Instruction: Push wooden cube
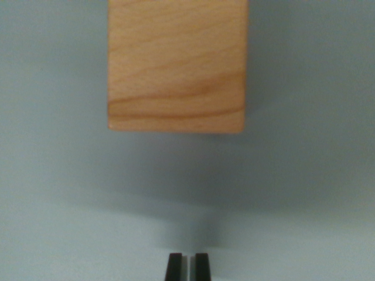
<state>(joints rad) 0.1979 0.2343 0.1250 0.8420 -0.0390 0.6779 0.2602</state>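
A light wooden cube with visible grain fills the upper middle of the wrist view, its top cut off by the frame edge. It rests on a pale grey-blue surface. My gripper shows at the bottom centre as two black fingertips nearly touching, with only a thin slit between them and nothing held. A stretch of bare surface separates the fingertips from the cube's near face.
Only the pale surface surrounds the cube on the left, right and near side. A soft shadow lies on it below the cube and around the fingertips.
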